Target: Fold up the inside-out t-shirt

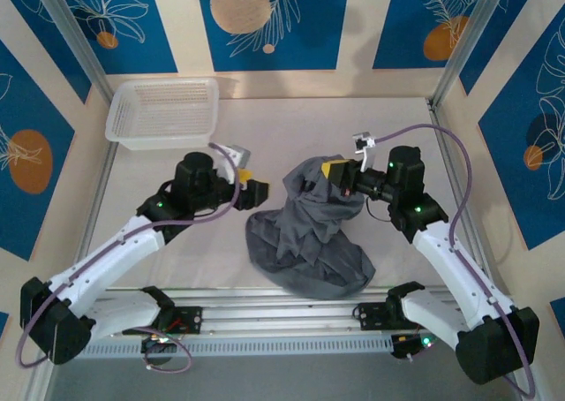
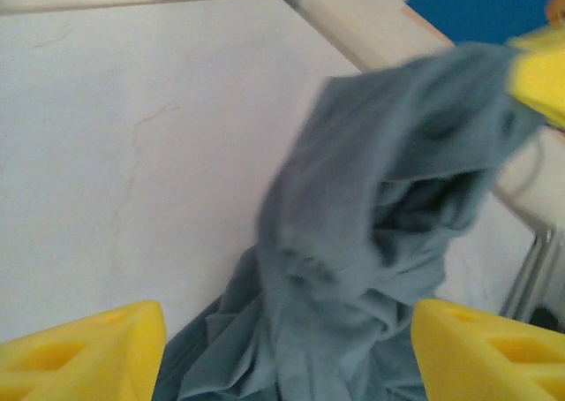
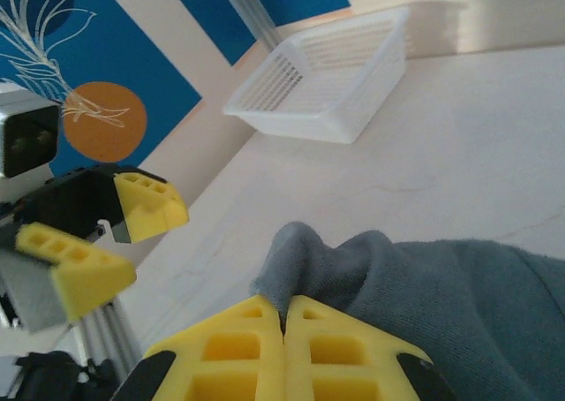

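R gripper (image 3: 284,314) is pinched tight on a fold of the shirt (image 1: 309,242), pads pressed together w/ a bit of cloth poking out just past the tips. L gripper (image 2: 287,352) is spread wide, nothing in it. It hangs just left of the shirt and isn't touching it.

The shirt is a bunched heap between the two arms. Its top is hoisted up at R's tips, and the rest is slumped on the table (image 1: 265,127) toward the near edge. The basket (image 1: 163,109) sits well apart in the far-left corner, so it's no obstacle.

My read: we're in the un-bunching step and no fold has started. I can't tell which part R has (hem, sleeve or collar) bc it's too crumpled.

To do this step well, I reckon:
- Raise R enough that the cloth hangs and the layers separate, and don't yank.
- Bring L in low from the left, jaws open, and aim for an outer edge on the same side of the garment as R's grip, not the thick middle wad.
- Take as few layers as poss. The L wrist view shows deep folds stacked, so a blind grab prob catches several.
- Then draw both hands apart, level, and lay it flat toward mid-table, away from the near edge.

Main risk is slip at R, since the bite looks shallow.
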